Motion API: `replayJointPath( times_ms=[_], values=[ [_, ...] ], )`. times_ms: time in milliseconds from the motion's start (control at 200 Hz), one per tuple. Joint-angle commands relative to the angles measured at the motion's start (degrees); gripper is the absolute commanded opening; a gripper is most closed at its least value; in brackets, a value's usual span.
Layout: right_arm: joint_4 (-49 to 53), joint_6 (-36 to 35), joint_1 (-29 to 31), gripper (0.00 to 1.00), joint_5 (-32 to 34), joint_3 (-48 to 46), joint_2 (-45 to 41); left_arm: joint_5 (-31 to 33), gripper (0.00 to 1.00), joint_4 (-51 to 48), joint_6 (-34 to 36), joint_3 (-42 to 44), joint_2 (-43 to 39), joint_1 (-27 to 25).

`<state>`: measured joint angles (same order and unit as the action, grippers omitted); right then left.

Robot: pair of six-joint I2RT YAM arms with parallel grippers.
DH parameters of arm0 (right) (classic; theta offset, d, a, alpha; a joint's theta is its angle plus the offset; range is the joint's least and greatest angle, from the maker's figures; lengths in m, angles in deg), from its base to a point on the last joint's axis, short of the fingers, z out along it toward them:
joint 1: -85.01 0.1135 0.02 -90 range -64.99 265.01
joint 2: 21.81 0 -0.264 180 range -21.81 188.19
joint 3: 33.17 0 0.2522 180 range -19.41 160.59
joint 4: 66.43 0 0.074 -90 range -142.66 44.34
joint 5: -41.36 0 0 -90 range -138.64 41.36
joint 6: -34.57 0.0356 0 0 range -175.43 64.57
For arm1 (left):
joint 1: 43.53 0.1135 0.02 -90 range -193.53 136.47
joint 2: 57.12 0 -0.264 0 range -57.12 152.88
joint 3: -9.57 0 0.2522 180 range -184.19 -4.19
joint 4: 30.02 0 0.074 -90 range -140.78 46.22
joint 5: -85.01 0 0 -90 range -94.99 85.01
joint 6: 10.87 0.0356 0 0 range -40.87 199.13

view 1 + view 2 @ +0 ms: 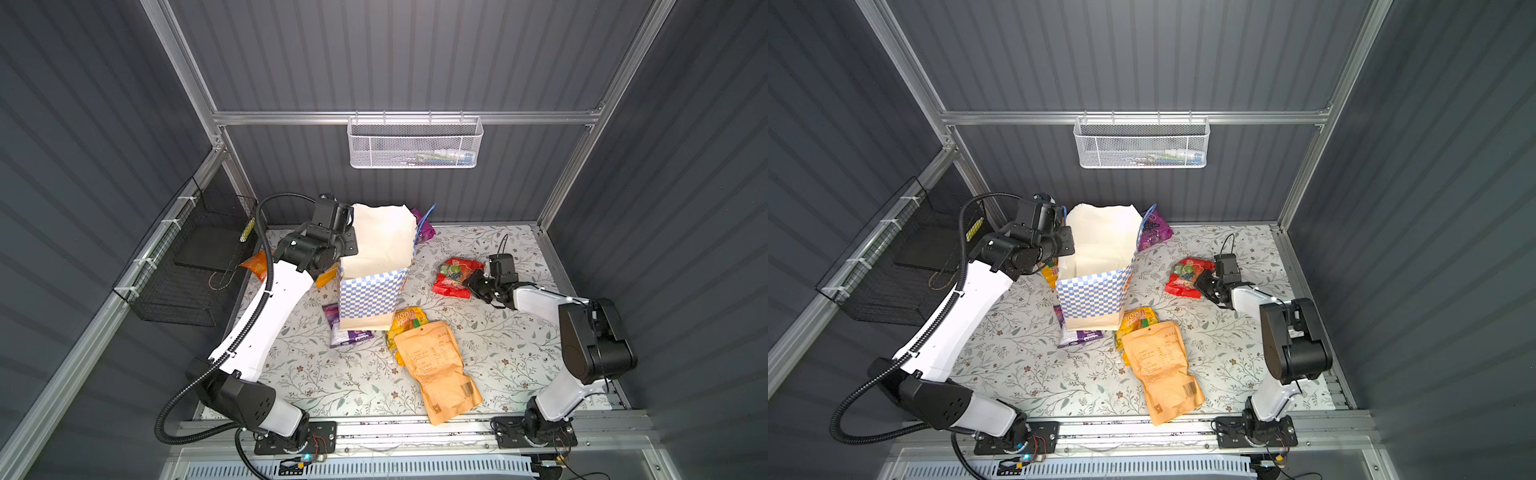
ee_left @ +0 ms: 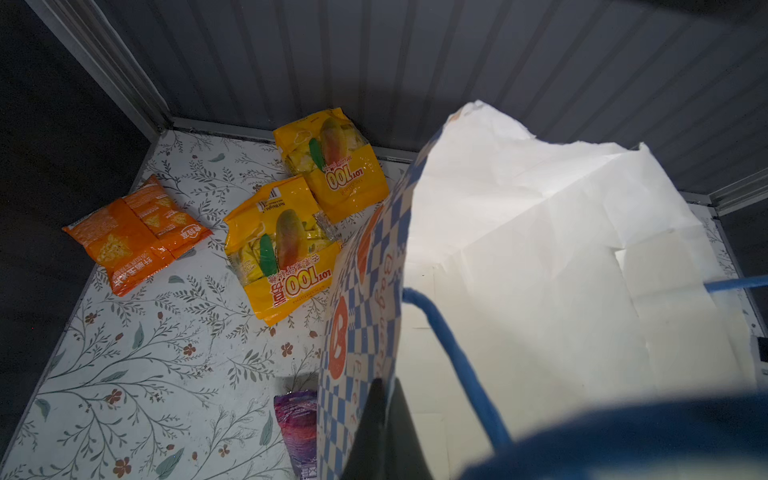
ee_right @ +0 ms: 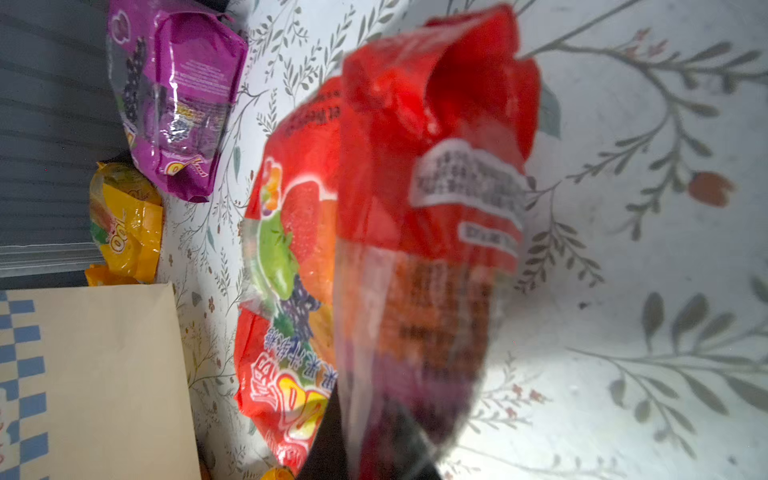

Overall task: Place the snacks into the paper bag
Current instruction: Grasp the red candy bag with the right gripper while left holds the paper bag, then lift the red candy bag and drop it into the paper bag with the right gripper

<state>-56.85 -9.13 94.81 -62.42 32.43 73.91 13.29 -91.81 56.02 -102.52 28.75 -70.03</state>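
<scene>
In wrist view, left gripper (image 2: 380,401) pinches paper bag (image 2: 519,257).

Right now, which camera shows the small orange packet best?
The left wrist view: the orange packet lies there whole, with nothing covering it and its print readable. In a top view only a corner shows beside the left arm. The right wrist view does not show it.

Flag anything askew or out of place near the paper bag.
The paper bag seems to stand partly on a purple packet, pinning it. The tan pouch overlaps a yellow packet and just overhangs the front edge of the table.
</scene>
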Motion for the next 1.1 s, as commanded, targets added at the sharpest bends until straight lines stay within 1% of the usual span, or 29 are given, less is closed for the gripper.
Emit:
replayJointPath(
  times_ms=[0, 95, 185, 285, 450, 535, 620, 781, 871, 951, 1016, 1091],
  values=[
    [-0.48, -1.93, 0.22, 0.0, -0.52, 0.07, -5.58, -2.21, 0.0, 2.0, -1.01, 0.0, -0.68, 0.31],
    [1.15, -2.86, 0.22, 0.0, 0.2, 0.37, -10.25, -3.46, 0.0, 1.28, -2.14, -2.39, 1.8, 0.33],
    [2.0, -3.41, 0.3, 0.0, 1.2, 0.6, -14.56, -6.18, 0.0, -0.69, -2.06, -7.5, 5.43, 0.31],
    [4.48, -4.23, 0.39, 0.0, 2.1, 1.89, -18.81, -5.51, 0.0, -3.3, -1.94, -13.39, 9.33, 0.31],
    [7.34, -4.81, 0.89, 0.0, 4.72, 3.87, -25.3, -6.34, 0.0, -0.13, -2.89, -17.98, 12.22, 0.31],
    [9.77, -5.38, 1.58, 0.0, 5.88, 6.06, -28.37, -4.15, 0.0, 0.31, -1.93, -19.99, 13.98, 0.31],
    [12.15, -6.36, 2.61, 0.0, 8.01, 8.28, -32.13, -3.03, 0.0, 0.27, -0.98, -19.86, 15.41, 0.31],
    [15.68, -8.23, 4.61, 0.0, 11.18, 12.92, -37.95, -4.52, 0.0, 2.99, -1.06, -16.74, 15.29, 0.31],
    [17.45, -9.7, 6.48, 0.0, 12.65, 16.09, -39.72, -4.55, 0.0, 3.69, -0.82, -16.46, 15.68, 0.4],
    [17.73, -11.49, 8.69, 0.0, 14.04, 18.48, -41.06, -6.2, 0.0, 4.44, -0.98, -15.51, 15.56, 0.61],
    [17.7, -12.47, 9.8, 0.0, 14.15, 20.34, -41.47, -8.46, 0.0, 5.51, -1.31, -13.79, 14.98, 0.79],
    [17.6, -13.6, 11.11, 0.0, 13.83, 23.22, -41.04, -8.84, 0.0, 5.8, -1.55, -12.42, 14.53, 0.97]
  ],
)
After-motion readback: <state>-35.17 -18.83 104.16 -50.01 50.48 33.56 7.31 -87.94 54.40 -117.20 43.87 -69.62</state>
